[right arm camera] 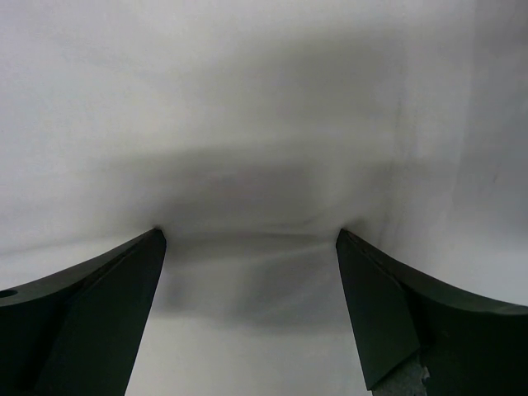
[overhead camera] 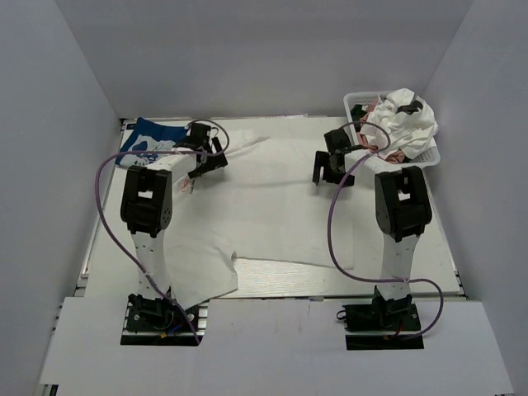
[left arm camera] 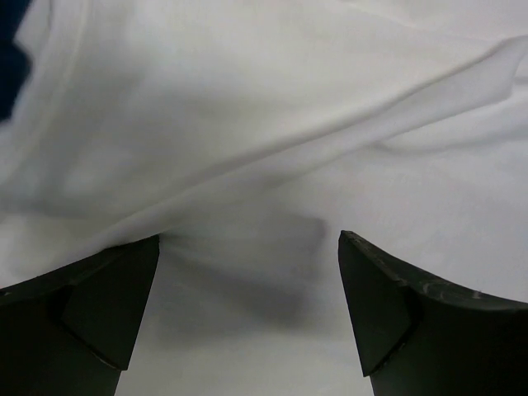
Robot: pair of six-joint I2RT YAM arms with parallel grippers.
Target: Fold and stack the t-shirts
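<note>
Lying spread across the table (overhead camera: 355, 282), the large white t-shirt (overhead camera: 272, 206) covers its centre. Left gripper (left arm camera: 247, 239) and right gripper (right arm camera: 247, 235) stand fully open, gripping nothing. Blue t-shirt (overhead camera: 148, 136) lies far-left; other tees (overhead camera: 404, 120) are heaped in basket (overhead camera: 355, 101).

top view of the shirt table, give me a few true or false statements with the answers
1. The large white t-shirt lies spread out on the table. True.
2. The blue t-shirt sits in the basket. False: it lies at the table's far left corner, outside the basket.
3. The left gripper and right gripper both stand open. True.
4. The basket is empty. False: crumpled shirts are heaped in it.
</note>
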